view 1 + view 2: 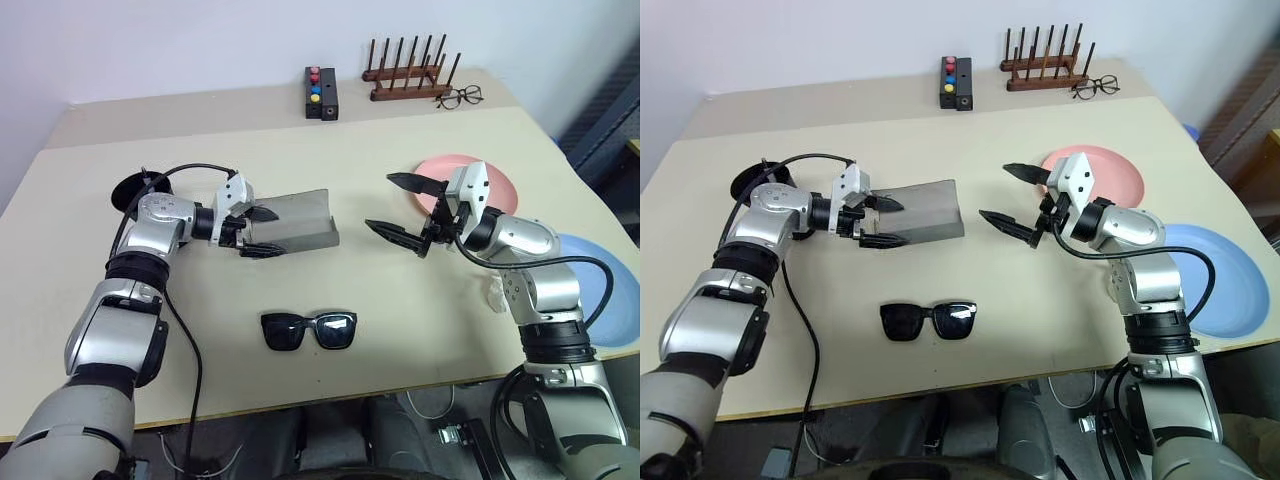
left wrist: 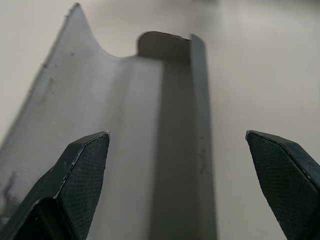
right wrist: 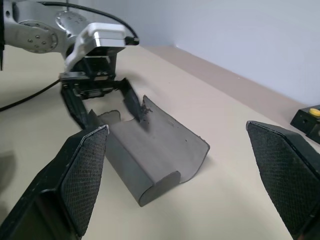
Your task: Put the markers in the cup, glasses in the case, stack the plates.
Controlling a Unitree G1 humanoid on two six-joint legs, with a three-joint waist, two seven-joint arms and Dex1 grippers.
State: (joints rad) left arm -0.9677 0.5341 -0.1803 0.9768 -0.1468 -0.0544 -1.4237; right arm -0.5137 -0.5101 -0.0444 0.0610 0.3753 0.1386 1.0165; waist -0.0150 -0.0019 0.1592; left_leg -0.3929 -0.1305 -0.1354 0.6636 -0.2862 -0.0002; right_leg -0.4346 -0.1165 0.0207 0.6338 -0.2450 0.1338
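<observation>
**Handling Notes: Plates, Case, Sunglasses**

Landmark: open grey trough-shaped glasses case point(image 1: 295, 222), lying on the beige table point(image 1: 400, 300) with hollow side up.

Salmon pink round shallow plate point(image 1: 500, 180): well to the right of the case. Light blue round plate point(image 1: 1225, 285): farther right and nearer the table's front edge. Likely rigid, light, slick on top; best taken by the rim, lifted level.

Case: probably a stiff shell, light enough to slide when pushed. Best held by the end wall or the side edge, steadied while loading.

Black thick-framed sunglasses point(image 1: 309, 330): in front of the case, folded, lenses up. Probably light, smooth, scratch-prone; best pinched at the bridge or frame, never on the lenses.

Left gripper point(image 1: 257, 232): at the case's left end, fingers spread wide around the front wall, clamped on nothing.

Right gripper point(image 1: 402, 210): right of the case, fingers wide apart, empty.
</observation>
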